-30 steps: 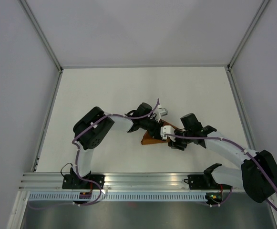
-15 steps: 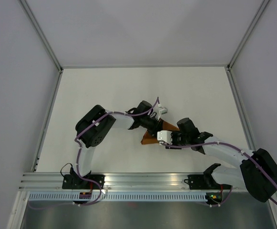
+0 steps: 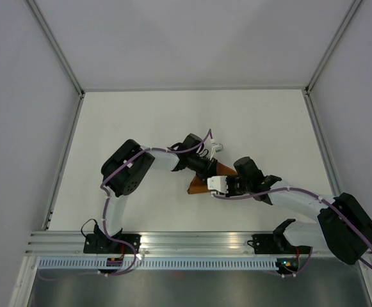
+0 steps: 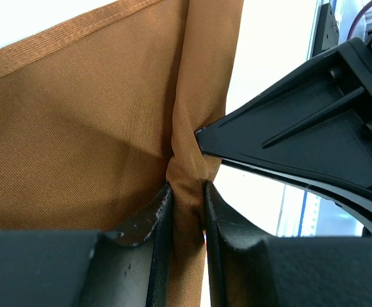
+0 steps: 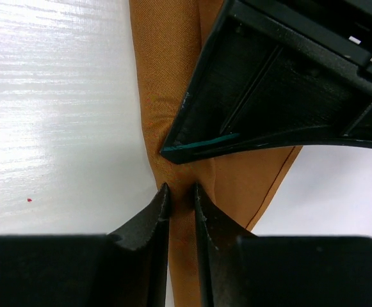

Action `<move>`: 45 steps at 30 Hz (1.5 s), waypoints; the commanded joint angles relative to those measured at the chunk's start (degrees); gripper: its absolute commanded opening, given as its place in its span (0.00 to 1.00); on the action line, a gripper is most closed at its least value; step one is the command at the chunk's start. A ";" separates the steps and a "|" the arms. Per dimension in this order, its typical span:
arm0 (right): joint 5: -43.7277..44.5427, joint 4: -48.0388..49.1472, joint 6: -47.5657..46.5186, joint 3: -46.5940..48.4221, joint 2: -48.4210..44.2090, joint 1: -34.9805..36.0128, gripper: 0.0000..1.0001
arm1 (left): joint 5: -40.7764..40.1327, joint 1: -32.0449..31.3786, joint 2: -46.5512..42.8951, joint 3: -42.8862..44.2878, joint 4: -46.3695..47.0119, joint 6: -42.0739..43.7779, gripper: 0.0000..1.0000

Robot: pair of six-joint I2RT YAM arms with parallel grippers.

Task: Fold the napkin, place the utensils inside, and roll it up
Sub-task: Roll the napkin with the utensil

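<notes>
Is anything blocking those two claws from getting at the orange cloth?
Nothing visible does. The left gripper and the right gripper each pinch a fold of the napkin between their fingers, working right beside each other.

White tubular links joined by bulky, rounded black joint housings make up the left arm point(image 3: 125, 176) and the right arm point(image 3: 314, 208). Each is bolted through a black base block to the ribbed silver aluminium rail point(image 3: 192, 242). Above that rail, a thin lilac cable point(image 3: 173, 153) is run along each arm and tied with white clips. Matte black, wedge-shaped plastic fingers with moulded ribs are seen on the left pincer point(image 4: 187, 192) and the right pincer point(image 5: 179, 190).
</notes>
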 commanded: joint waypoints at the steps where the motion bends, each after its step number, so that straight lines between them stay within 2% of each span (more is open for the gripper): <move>1: 0.59 -10.31 -0.80 1.33 3.04 0.05 0.12 | -4.16 1.19 -0.22 -2.60 -9.03 1.92 0.27; 4: -0.29 -12.69 -0.89 2.38 3.48 0.05 0.10 | -7.58 2.15 -4.52 -2.87 -8.68 1.13 0.30; 11: -3.54 -20.43 -0.71 7.48 6.99 0.05 0.08 | -13.64 3.30 -12.53 -2.87 -8.50 0.77 0.43; 14: -4.42 -22.10 -0.54 9.07 8.75 0.05 0.07 | -15.05 3.39 -14.20 -2.78 -8.68 1.47 0.43; 17: -5.39 -23.42 -0.10 10.56 10.41 0.05 0.07 | -21.09 3.48 -16.83 -4.44 -8.50 1.92 0.42; 22: -7.67 -25.79 0.78 14.86 14.89 -0.30 0.05 | -32.00 4.53 -25.18 -12.96 2.99 -0.71 0.42; 23: -8.20 -26.58 0.87 15.65 15.60 -0.74 0.05 | -36.72 4.45 -28.59 -16.20 4.84 -1.07 0.43; 25: -9.52 -27.90 0.87 18.11 18.23 -1.36 0.05 | -40.71 4.62 -31.94 -21.55 10.71 -1.68 0.43; 32: -14.35 -36.77 -0.80 28.48 29.22 -5.48 0.04 | -49.85 3.65 -41.97 -33.71 24.53 -0.46 0.44; 36: -15.76 -41.52 -2.20 35.59 36.77 -7.60 0.04 | -55.83 -0.38 -46.62 -39.94 31.30 4.53 0.45; 39: -16.46 -44.94 -2.47 39.81 41.34 -9.00 0.04 | -59.88 -4.95 -47.78 -41.45 33.95 9.54 0.46; 45: -17.17 -48.20 -2.12 46.14 47.85 -10.94 0.04 | -64.45 -15.32 -44.80 -41.37 36.85 22.90 0.49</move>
